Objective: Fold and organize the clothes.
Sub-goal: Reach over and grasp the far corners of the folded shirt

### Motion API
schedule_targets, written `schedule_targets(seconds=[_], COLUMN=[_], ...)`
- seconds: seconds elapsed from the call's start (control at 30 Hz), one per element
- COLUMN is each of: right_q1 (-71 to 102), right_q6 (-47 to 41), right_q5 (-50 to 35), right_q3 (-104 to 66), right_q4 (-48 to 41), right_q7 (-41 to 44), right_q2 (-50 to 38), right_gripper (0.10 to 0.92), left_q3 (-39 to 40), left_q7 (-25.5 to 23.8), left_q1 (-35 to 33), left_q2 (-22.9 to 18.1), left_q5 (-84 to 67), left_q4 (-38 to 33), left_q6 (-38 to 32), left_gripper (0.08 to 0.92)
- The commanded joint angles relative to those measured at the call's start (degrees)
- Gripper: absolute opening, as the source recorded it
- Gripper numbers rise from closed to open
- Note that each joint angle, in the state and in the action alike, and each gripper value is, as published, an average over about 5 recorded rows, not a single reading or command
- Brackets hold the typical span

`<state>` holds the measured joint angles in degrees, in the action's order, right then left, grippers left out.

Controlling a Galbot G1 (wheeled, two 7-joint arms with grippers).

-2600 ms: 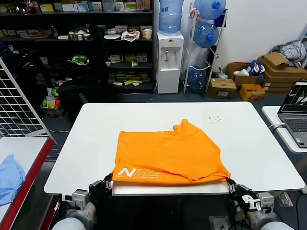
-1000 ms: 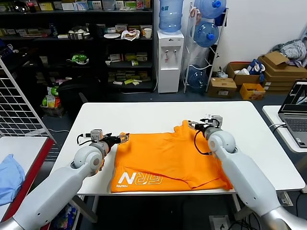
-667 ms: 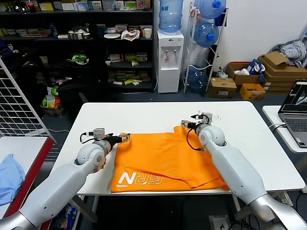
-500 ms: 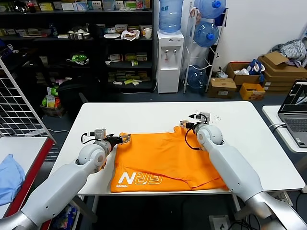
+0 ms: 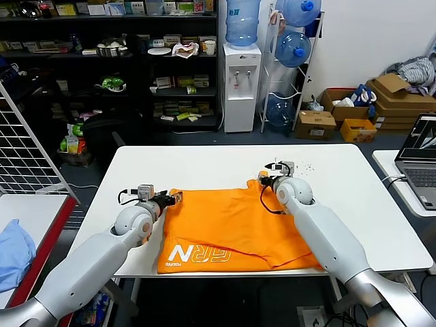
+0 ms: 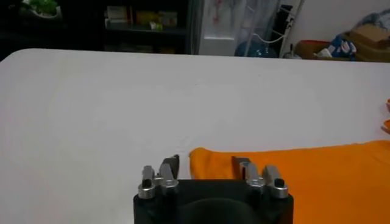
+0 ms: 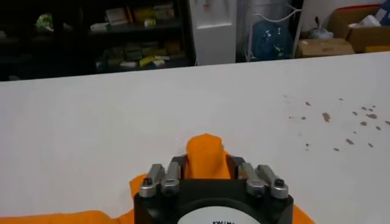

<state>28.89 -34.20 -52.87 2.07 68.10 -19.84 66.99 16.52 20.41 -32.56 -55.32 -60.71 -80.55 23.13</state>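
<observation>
The orange T-shirt lies folded on the white table, with white lettering at its near left edge. My left gripper is at the shirt's far left corner. In the left wrist view the gripper is open, with the shirt's corner lying between the fingers. My right gripper is at a raised fold on the shirt's far edge. In the right wrist view the gripper is open, and the fold stands between the fingers.
A light blue cloth lies on a side table at the left, beside a wire rack. A laptop sits on another table at the right. Small dark specks mark the table beyond the right gripper.
Both grippers left the shirt's near edge and moved to its far edge. In the last second the right gripper shifted left onto the raised fold, and the left gripper edged toward the corner.
</observation>
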Motion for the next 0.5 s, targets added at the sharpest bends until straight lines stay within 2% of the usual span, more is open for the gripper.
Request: schedule_targets(seconds=[0.03, 0.3, 0.5], right_q1=[0.1, 1.3, 2.5], right_q6=[0.1, 1.5, 3.5], right_q5=[-0.4, -1.1, -1.3], right_q3=[0.3, -0.1, -0.8], right_q4=[0.8, 2.7, 5.8], right_q7=[0.2, 0.3, 0.4], right_q2=[-0.1, -1.0, -2.5], right_gripper=[0.379, 0.155, 0.123], left_q3=[0.4, 0.4, -0.8], left_q7=[-0.1, 0.2, 0.4], left_q1=[0.2, -0.2, -0.9], left_q2=[-0.2, -0.3, 0.1], left_q5=[1.3, 2.2, 3.1], left_q4=[0.4, 0.0, -2.1], left_q6=[-0.2, -0.9, -2.4], left_gripper=[0.519, 0.294, 0.127])
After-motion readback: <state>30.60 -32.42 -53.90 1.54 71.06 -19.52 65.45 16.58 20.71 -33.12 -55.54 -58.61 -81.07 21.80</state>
